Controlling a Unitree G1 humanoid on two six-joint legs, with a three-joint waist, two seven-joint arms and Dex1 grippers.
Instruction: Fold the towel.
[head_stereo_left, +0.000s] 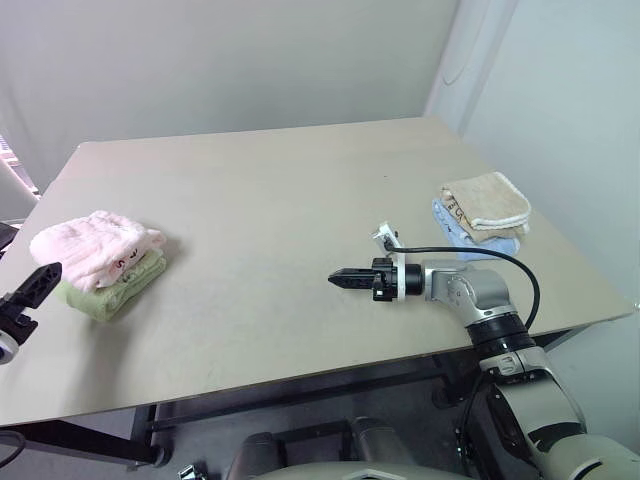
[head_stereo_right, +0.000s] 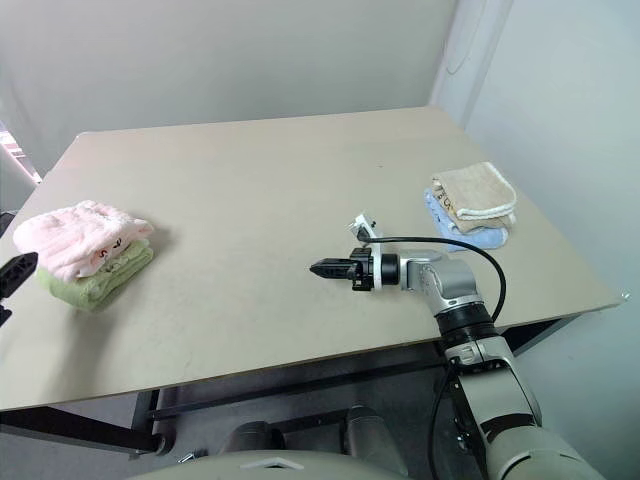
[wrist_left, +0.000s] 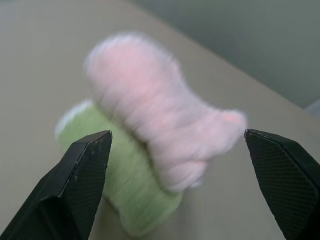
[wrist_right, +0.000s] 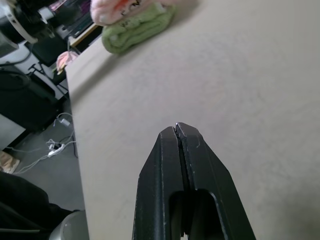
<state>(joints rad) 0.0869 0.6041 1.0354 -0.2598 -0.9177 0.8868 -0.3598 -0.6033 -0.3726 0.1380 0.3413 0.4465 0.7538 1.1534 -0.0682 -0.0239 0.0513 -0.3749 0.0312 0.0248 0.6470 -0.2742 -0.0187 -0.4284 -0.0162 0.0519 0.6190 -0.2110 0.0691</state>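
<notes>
While the towel (head_stereo_left: 95, 245) lies folded on the green towel (head_stereo_left: 112, 290), the released left claw (wrist_left: 175, 165) hovers just beside it.

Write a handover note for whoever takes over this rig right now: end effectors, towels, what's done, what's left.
Left end effector: open, empty, facing the towels at the table's left edge.
Right end effector: shut, empty, over bare table mid-front.
Pink towel: folded, lying on the folded green towel.
Beige towel sits on the blue towel, right side.
Done: the fold looks finished and stacked.
Left: probably nothing but withdrawing the arms.
</notes>
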